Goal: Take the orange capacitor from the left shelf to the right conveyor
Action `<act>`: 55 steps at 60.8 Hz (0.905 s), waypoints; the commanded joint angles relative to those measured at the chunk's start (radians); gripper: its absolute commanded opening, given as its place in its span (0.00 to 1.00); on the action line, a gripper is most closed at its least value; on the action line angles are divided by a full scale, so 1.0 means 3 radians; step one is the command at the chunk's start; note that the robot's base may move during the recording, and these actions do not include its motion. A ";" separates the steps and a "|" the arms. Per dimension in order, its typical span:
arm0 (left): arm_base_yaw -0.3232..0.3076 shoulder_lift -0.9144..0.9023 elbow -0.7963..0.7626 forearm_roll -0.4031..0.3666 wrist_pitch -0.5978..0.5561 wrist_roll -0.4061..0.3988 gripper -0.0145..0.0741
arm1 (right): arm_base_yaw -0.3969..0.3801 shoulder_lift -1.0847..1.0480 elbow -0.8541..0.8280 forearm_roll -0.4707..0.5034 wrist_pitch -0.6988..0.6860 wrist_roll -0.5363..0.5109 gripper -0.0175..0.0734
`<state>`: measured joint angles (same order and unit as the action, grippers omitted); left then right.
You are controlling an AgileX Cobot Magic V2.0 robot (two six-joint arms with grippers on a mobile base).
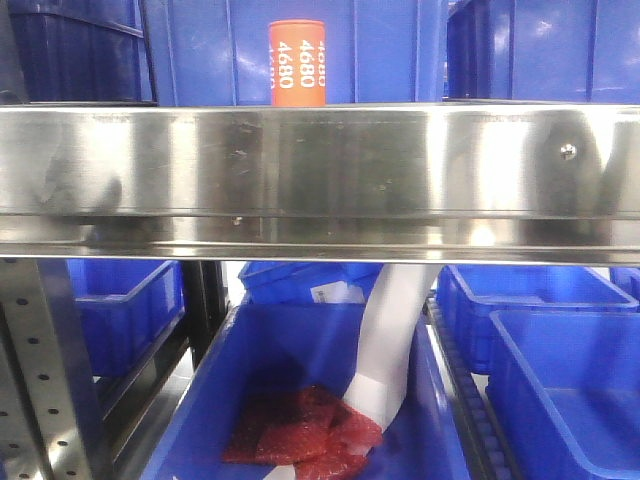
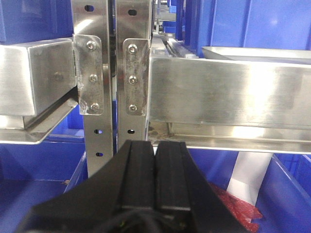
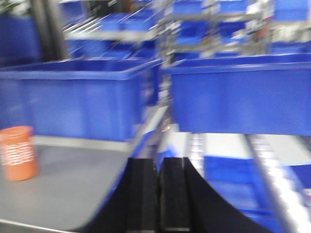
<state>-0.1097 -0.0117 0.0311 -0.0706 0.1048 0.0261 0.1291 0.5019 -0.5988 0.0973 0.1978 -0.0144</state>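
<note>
The orange capacitor (image 1: 297,64) stands upright on the left shelf, behind its wide steel front rail (image 1: 320,170), with white "4680" on its side. It also shows blurred at the far left of the right wrist view (image 3: 18,153), on the grey shelf surface (image 3: 73,189). My right gripper (image 3: 159,162) is shut and empty, to the right of the capacitor and apart from it. My left gripper (image 2: 155,145) is shut and empty, below the shelf rail (image 2: 228,97) near the perforated uprights (image 2: 97,126). The right conveyor is out of view.
Blue plastic bins stand behind the capacitor (image 1: 340,50) and under the shelf (image 1: 300,400); one holds a red mesh bag (image 1: 300,425) and a white tube (image 1: 395,340). More blue bins (image 3: 238,92) fill the right wrist view.
</note>
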 commanded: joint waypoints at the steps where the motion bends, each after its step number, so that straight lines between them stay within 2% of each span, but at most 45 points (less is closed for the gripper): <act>1: -0.0002 -0.0045 -0.0015 -0.0012 -0.0286 -0.0006 0.02 | 0.0271 0.0341 -0.0277 0.0020 -0.0270 0.0009 0.46; 9: -0.0002 -0.0045 -0.0015 -0.0012 -0.0286 -0.0006 0.02 | 0.0655 0.0853 -0.0465 0.0020 -0.0409 0.0009 0.76; 14: -0.0002 -0.0045 -0.0015 -0.0012 -0.0286 -0.0006 0.02 | 0.0869 0.1155 -0.0565 0.0020 -0.0533 0.0009 0.90; 25: -0.0002 -0.0045 -0.0015 -0.0012 -0.0286 -0.0006 0.02 | 0.1257 0.1820 -0.0784 0.0020 -0.0881 0.0009 0.88; 31: -0.0002 -0.0045 -0.0015 -0.0012 -0.0286 -0.0006 0.02 | 0.1382 0.2172 -0.0917 0.0020 -0.1157 0.0009 0.88; 45: -0.0002 -0.0045 -0.0015 -0.0012 -0.0286 -0.0006 0.02 | 0.1486 0.2946 -0.1108 0.0020 -0.1883 0.0011 0.88; 55: -0.0002 -0.0045 -0.0015 -0.0012 -0.0286 -0.0006 0.02 | 0.1486 0.3309 -0.1216 0.0020 -0.2216 0.0099 0.88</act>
<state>-0.1097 -0.0117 0.0311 -0.0706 0.1048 0.0261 0.5709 1.4897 -0.9126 0.0997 -0.3176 0.0000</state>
